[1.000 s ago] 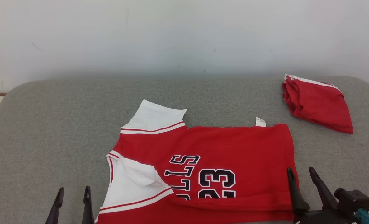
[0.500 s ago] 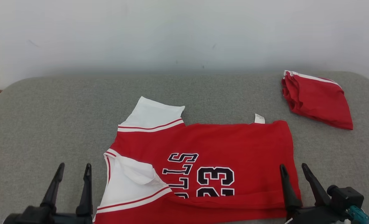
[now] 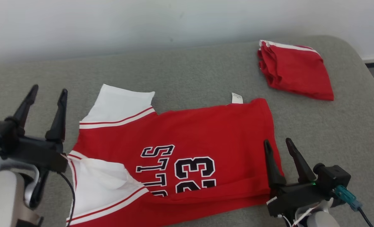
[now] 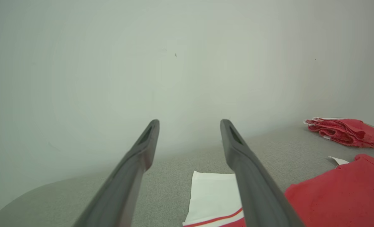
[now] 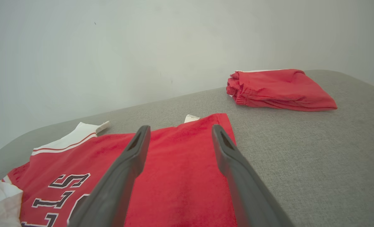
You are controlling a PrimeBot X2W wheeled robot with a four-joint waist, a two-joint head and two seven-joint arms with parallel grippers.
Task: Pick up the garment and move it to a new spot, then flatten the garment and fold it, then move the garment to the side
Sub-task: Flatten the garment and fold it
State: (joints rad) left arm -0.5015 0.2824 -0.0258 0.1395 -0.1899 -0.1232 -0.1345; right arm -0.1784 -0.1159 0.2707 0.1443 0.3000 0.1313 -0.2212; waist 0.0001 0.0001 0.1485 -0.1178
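Now | left tool (image 3: 49, 89) apart, empty | right tool (image 3: 277, 141) apart, above garment (image 3: 205, 132) edge

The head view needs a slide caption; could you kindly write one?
Open left tool and open right tool bracket a red-and-white jersey on a grey fabric surface; a folded red garment lies beyond.

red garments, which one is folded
The plain red garment at the far right, a compact bundle with a white stripe along its far edge. The jersey printed with 23 lies spread out in the middle.
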